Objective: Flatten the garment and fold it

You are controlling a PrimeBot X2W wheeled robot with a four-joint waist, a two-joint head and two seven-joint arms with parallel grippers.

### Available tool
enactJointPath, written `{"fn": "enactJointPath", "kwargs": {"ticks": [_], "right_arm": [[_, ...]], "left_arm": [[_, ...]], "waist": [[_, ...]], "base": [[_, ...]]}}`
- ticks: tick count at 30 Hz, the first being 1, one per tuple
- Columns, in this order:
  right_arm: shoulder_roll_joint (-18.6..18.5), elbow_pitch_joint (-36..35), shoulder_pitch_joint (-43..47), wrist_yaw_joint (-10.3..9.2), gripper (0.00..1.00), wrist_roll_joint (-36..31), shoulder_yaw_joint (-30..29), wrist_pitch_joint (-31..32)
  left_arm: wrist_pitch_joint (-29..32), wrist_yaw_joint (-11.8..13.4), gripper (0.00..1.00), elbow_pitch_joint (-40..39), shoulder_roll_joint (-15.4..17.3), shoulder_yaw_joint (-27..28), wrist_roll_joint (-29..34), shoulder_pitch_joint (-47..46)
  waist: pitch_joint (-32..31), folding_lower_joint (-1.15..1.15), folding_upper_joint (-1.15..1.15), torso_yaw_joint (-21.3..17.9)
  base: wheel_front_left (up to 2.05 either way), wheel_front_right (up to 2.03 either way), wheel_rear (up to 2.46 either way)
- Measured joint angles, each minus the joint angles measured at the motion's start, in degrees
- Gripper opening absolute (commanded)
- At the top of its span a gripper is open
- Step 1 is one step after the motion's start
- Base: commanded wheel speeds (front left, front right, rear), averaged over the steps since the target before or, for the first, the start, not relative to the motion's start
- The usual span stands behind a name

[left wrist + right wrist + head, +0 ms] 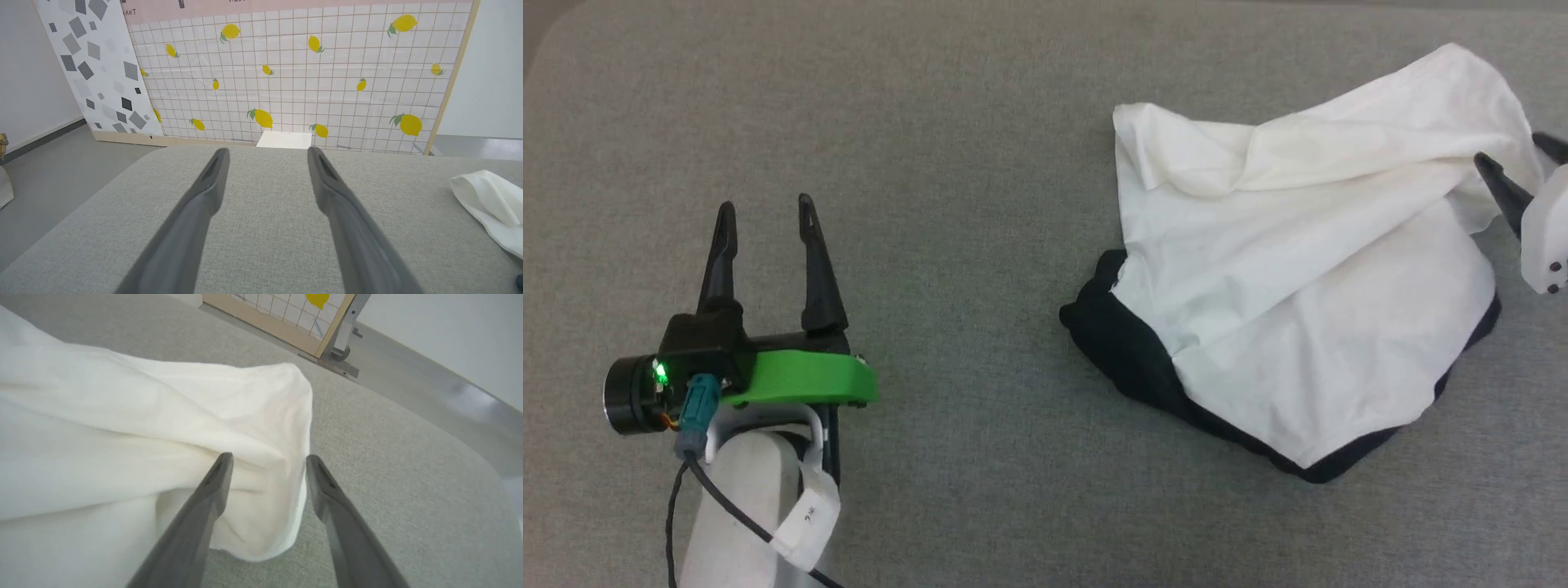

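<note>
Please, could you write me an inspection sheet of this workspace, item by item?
surface: grey woven top, flat.
job's things: T-shirt, white with black edges, lying crumpled at the right; not yet flattened or folded.
clutter: nothing seen.
pincers: left pincer open, over the bare top, apart from the T-shirt; right pincer open, fingers apart at the T-shirt's edge.
cables: black cable trailing behind the left pincer.
surroundings: lemon-print panel, grey-speckled panel, grey floor.
</note>
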Motion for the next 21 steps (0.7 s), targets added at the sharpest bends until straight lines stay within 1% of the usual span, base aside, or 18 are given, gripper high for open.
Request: {"fn": "enactJointPath", "kwargs": {"ticks": [2,3,5,7,10,11,13,14,16,18,19,21], "right_arm": [[-0.01,0.78,-0.05,0.00,1.00,-2.78,-0.10,-6.26],[0.12,1.16,-0.08,0.00,1.00,-3.75,-0.32,-8.14],[0.70,1.63,-0.09,-0.01,1.00,-5.97,-1.80,-10.39],[1.70,0.87,-0.09,0.00,1.00,-7.47,-4.57,-10.85],[1.83,-6.24,-0.02,0.00,1.00,-13.39,-15.00,-11.04],[1.80,-9.36,0.54,0.00,1.00,-15.99,-19.97,-11.09],[2.07,-15.22,4.08,0.00,1.00,-20.79,-28.63,-11.11],[2.74,-18.40,7.49,-0.01,1.00,-23.73,-33.83,-11.11],[5.06,-25.18,15.12,-0.01,1.00,-30.15,-43.37,-11.12],[8.56,-31.37,22.14,-0.01,1.00,-35.78,-51.01,-11.11],[10.88,-34.75,25.77,-0.01,1.00,-38.44,-54.30,-11.11],[14.85,-40.09,31.33,0.00,1.00,-42.41,-58.71,-11.11]], "left_arm": [[0.00,-1.00,1.00,0.62,0.34,0.54,0.03,0.12],[0.00,-1.49,1.00,0.90,0.66,0.79,0.11,0.12],[0.00,-3.02,1.00,2.14,1.87,0.92,0.40,0.08],[-0.01,-4.57,1.00,3.53,3.21,0.60,0.69,-0.17],[0.00,-7.05,1.00,5.79,5.21,-0.80,1.98,-1.79],[0.03,-8.16,1.00,6.84,5.81,-1.38,1.98,-2.97],[1.48,-9.99,1.00,8.48,6.92,-2.76,1.98,-5.24],[2.48,-10.78,1.00,8.94,7.58,-3.71,1.97,-6.57],[5.42,-11.81,1.00,9.47,8.78,-5.81,1.68,-9.11],[8.54,-12.47,1.00,9.40,9.66,-8.23,1.16,-10.91],[10.42,-12.70,1.00,9.27,10.12,-9.82,0.37,-11.76],[13.83,-12.74,1.00,8.99,11.13,-12.80,-1.80,-13.12]], "waist": [[-1.59,0.00,0.00,-0.40],[-2.26,0.00,0.00,-0.58],[-3.96,0.00,0.00,-1.15],[-5.42,0.00,0.00,-1.76],[-7.32,-0.01,0.00,-2.95],[-7.80,-0.01,0.00,-3.50],[-8.50,-0.01,0.00,-4.44],[-8.85,-0.01,0.00,-4.93],[-9.47,-0.01,0.00,-5.76],[-9.97,-0.01,0.00,-6.37],[-10.21,-0.01,0.00,-6.65],[-10.56,-0.01,0.00,-7.05]], "base": [[0.00,0.00,0.00],[0.00,0.00,0.00],[0.00,0.00,0.00],[0.00,0.00,0.00],[0.00,0.00,0.00],[0.00,0.00,0.00],[0.00,0.00,0.00],[0.00,0.00,0.00],[0.00,0.00,0.00],[0.00,0.00,0.00],[0.00,0.00,0.00],[0.00,0.00,0.00]]}}
